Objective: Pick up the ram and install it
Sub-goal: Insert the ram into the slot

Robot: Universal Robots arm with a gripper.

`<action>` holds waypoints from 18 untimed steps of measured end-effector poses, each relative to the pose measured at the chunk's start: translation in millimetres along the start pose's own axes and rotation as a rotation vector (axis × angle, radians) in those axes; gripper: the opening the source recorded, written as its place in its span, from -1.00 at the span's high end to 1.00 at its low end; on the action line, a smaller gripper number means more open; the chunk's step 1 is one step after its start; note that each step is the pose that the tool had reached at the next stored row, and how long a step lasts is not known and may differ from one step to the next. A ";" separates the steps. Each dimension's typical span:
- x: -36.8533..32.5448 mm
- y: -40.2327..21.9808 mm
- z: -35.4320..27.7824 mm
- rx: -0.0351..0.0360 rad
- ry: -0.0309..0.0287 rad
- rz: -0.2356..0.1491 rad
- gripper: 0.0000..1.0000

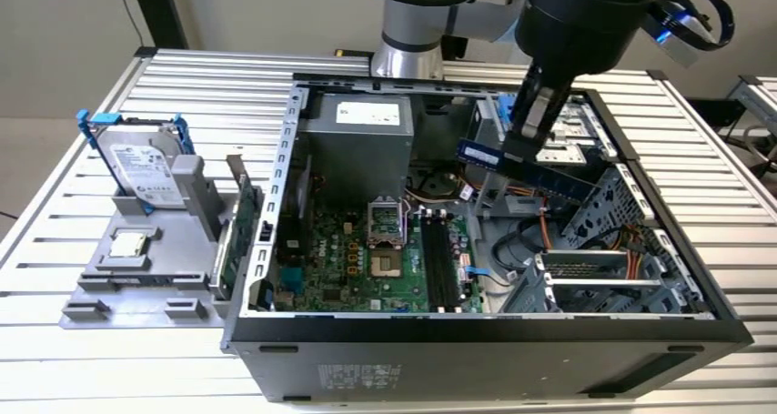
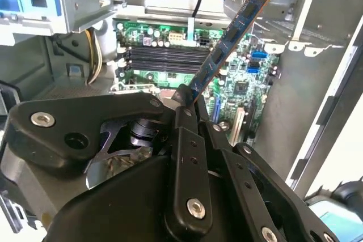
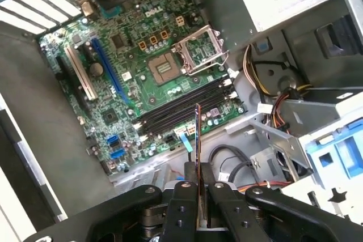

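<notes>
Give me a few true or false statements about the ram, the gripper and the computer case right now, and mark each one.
1. The gripper is shut on the ram. True.
2. The ram is seated in the memory slots. False: it is held in the air over the open case, not in the slots.
3. The hard drive stands outside the case, at the exterior view's left. True.
4. A cooler covers the CPU socket. False: the socket is uncovered.
</notes>
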State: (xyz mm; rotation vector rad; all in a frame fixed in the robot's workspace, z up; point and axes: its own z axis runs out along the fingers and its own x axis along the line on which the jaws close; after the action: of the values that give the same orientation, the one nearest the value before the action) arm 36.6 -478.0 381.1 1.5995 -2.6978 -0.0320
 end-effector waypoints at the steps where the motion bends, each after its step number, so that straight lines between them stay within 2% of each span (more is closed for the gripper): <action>1: 0.0 0.0 0.0 0.0001 -0.0001 0.011 1.00; 18: 0.1 0.2 0.4 0.0014 -0.0045 0.227 1.00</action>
State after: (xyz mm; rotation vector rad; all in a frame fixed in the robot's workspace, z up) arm 36.4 -478.0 380.7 1.2852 -2.8635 -0.0326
